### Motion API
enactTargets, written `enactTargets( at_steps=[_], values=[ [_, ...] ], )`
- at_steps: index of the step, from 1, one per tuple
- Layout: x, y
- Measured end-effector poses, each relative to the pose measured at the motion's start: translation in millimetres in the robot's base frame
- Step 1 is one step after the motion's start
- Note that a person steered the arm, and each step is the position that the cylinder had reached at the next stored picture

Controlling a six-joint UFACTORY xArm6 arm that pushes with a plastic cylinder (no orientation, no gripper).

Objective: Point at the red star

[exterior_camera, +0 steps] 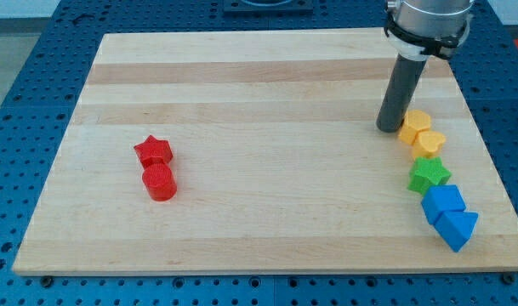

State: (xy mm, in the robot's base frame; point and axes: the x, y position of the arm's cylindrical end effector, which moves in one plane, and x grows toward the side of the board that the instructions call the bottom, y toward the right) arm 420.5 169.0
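Pale wooden board is seen resting on a blue perforated table. Toward the view's left, the red star is found, with a red cylinder touching it just below; two red blocks are counted. At the view's right, the dark rod is held upright from its grey mount at the view's top, and my tip is set on the board just left of a yellow block, well apart from the red star. No gripper is carried, so no open or closed state can be told. Below, a yellow heart, a green star, a blue block and a blue triangle are lined up: two yellow, one green, two blue.
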Motion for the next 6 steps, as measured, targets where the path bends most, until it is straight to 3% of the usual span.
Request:
enactTargets(
  at_steps=[1, 2, 4, 6],
  values=[
    [0.0, 0.0],
    [15.5, -48.9],
    [32.4, -221.7],
    [6.4, -292.7]
  ],
)
